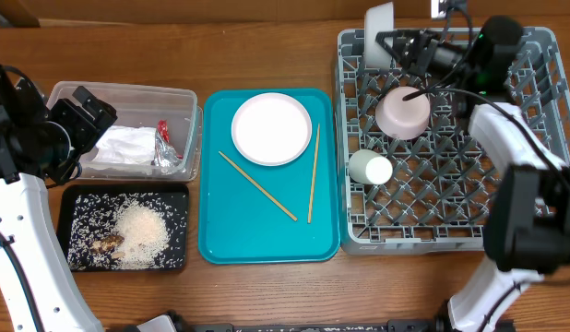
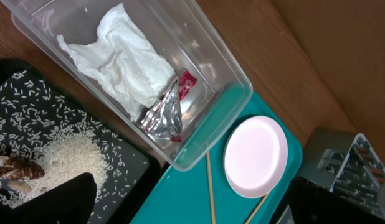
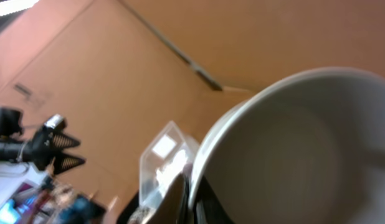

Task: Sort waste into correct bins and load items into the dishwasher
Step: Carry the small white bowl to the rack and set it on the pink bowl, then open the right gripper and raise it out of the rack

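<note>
Right gripper (image 1: 396, 44) jaws pinch the grey bowl (image 1: 378, 23) rim: seat it on edge between dish rack (image 1: 451, 235) pegs, bench's far edge.

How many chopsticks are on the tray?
2. The slanted chopstick lies below the plate; the straighter chopstick lies right of it, both on the teal tray. None seem hidden.

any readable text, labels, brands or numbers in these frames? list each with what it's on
No text is legible in any view.
White paper towel in the clear tub: blurred, any text unreadable.
Foil wrapper: red-and-silver print, no letters readable.
Plate, grey bowl, dish rack: no markings visible.
</note>
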`<state>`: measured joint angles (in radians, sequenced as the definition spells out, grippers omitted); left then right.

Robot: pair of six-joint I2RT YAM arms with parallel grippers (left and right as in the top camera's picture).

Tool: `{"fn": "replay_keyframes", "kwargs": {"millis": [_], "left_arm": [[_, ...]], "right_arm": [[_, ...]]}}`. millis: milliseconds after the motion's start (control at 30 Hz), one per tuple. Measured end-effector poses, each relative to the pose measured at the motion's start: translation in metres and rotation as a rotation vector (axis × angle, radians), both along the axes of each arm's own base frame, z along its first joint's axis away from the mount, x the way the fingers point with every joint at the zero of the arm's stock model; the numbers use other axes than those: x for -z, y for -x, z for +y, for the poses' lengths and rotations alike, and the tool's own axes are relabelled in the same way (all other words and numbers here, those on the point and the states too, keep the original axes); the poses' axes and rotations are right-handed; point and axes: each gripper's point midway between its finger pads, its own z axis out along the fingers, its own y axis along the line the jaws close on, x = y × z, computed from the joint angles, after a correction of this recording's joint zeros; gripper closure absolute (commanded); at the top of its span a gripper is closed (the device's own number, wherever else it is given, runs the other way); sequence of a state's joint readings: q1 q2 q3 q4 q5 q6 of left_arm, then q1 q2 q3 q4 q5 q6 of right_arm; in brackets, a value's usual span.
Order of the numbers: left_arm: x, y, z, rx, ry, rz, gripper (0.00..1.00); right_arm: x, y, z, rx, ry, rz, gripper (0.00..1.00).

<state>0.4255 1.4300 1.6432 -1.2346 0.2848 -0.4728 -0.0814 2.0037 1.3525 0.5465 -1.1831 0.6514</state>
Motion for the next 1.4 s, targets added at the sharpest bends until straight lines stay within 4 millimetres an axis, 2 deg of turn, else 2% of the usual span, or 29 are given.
{"fn": "replay_keyframes", "kwargs": {"millis": [67, 200, 333, 567, 867, 1100, 1400], "left_arm": [[0.000, 0.000, 0.000, 0.000, 0.001, 0.002, 0.00], [0.000, 0.000, 0.000, 0.000, 0.001, 0.002, 0.00], [0.000, 0.001, 0.000, 0.000, 0.001, 0.003, 0.00], [0.000, 0.001, 0.000, 0.000, 0.001, 0.003, 0.00], [0.000, 0.001, 0.000, 0.000, 0.001, 0.003, 0.00], [0.000, 0.001, 0.000, 0.000, 0.001, 0.003, 0.00], [0.000, 0.001, 0.000, 0.000, 0.001, 0.003, 0.00]], "right_arm": [[0.028, -0.009, -0.001, -0.017, -0.038, 0.051, 0.96], [0.069, -0.016, -0.002, -0.025, -0.073, 0.161, 0.95], [0.066, -0.020, -0.005, -0.016, -0.081, 0.161, 0.84], [0.081, -0.025, -0.025, 0.027, -0.104, 0.239, 0.75], [0.076, -0.021, -0.067, 0.038, -0.112, 0.212, 0.43], [0.065, -0.009, -0.098, 0.016, -0.119, 0.179, 0.41], [0.036, 0.006, -0.152, 0.048, -0.124, 0.132, 0.43]]}}
